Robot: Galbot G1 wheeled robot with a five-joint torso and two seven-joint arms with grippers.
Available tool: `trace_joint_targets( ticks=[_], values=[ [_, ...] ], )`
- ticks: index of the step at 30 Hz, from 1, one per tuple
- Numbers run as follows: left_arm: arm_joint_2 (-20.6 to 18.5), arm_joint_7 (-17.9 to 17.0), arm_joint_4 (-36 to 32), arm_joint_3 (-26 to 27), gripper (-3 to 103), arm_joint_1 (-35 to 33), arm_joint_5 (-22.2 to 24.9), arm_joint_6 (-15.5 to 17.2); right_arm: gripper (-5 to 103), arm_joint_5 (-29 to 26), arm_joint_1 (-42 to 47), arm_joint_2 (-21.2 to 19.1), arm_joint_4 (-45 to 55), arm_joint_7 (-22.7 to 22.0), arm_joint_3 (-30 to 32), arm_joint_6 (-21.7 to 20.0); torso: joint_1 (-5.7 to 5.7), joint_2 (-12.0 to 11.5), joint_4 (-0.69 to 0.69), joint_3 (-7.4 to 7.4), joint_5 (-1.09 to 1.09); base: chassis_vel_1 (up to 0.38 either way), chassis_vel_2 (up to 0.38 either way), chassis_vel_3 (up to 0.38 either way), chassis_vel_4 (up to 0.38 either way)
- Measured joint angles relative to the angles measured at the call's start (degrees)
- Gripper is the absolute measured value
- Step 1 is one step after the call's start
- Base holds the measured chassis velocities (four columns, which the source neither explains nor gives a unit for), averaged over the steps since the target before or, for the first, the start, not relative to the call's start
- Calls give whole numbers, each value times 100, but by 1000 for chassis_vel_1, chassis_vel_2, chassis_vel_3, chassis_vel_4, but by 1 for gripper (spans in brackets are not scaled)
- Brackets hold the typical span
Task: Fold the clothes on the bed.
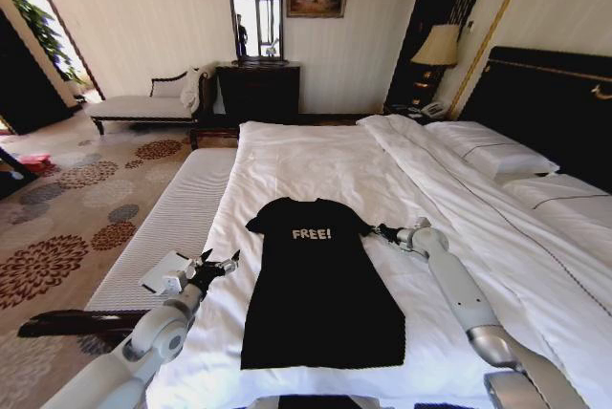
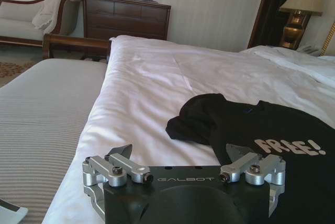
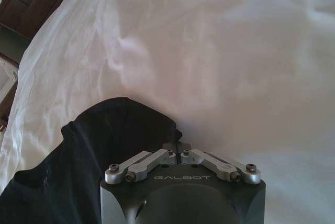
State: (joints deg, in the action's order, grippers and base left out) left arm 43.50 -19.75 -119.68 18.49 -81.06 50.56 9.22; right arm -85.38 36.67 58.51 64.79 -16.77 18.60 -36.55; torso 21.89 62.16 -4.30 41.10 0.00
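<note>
Right gripper [image 1: 380, 231] closed at shirt's [image 1: 320, 294] right sleeve, left gripper [image 1: 218, 264] open near bed [image 1: 316, 156] edge; risks slipping, bunching fabric.

The T-shirt [image 1: 320, 299] is black with white "FREE!" lettering [image 1: 312, 234] on the chest. It lies on a bed [image 1: 316, 165] of plain white sheets, backed by a dark headboard [image 1: 550, 108]. The padded bench [image 1: 177, 227] is pale with fine stripes. The carpet [image 1: 67, 218] is beige, patterned with dark brown floral medallions. The dresser [image 1: 258, 92] is dark brown wood. Both grippers, left gripper [image 1: 218, 265] and right gripper [image 1: 380, 232], are black with silver linkages.
</note>
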Motion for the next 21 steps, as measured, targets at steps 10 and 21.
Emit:
trace_joint_targets(
  ticks=[10, 21],
  values=[
    [30, -15, -22, 37, 100, -36, -9, -7, 0, 576, -58, -135, 6, 357, -193, 156, 0, 0, -1, 0, 0, 0, 0, 0, 0],
    [25, -36, -14, 18, 100, 106, 51, -8, 0, 1562, -57, -325, 350, 880, -435, 508, 0, 0, -1, 0, -1, 0, 0, 0, 0]
  ],
)
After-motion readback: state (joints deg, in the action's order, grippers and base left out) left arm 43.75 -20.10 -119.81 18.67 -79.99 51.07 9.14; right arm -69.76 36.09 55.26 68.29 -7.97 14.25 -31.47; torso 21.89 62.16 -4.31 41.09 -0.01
